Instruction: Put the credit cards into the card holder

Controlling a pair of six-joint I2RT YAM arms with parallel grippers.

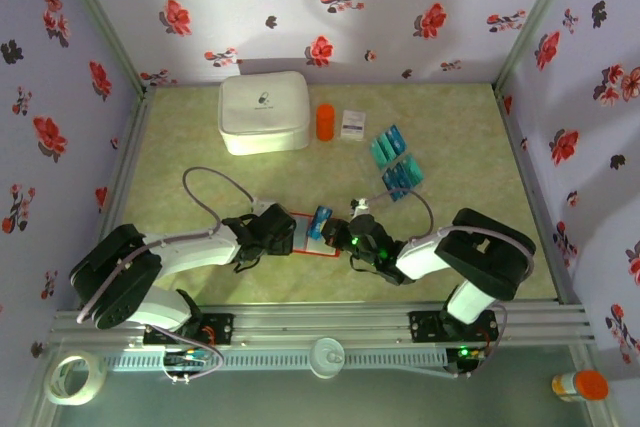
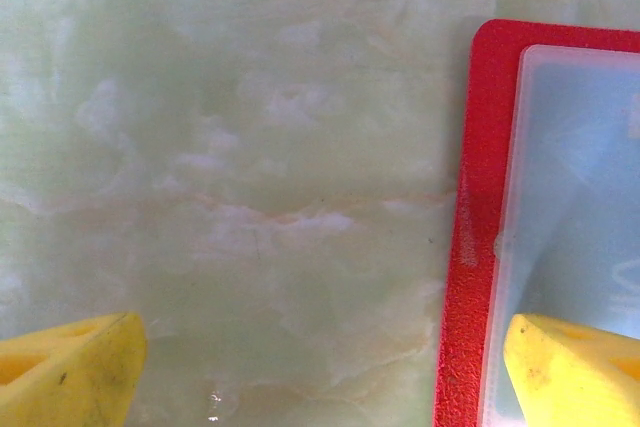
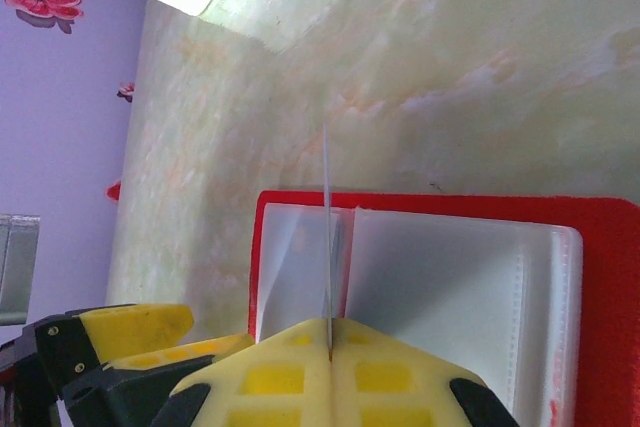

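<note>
Progress looks early — right gripper [image 3: 330, 342] pinching one card [image 3: 327, 232] edge-on over the open card holder [image 3: 600, 287] near the middle, left gripper [image 2: 325, 335] spread wide with a finger over its left edge, remaining credit cards [image 1: 403, 175] piled far right — most left to do.

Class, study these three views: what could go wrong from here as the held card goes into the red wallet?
1. The right end effector grips the card by one thin edge, so it could pivot or miss the clear pocket opening.
2. The left end effector is open with one finger over the red wallet edge, so the wallet may slide when pushed.
</note>
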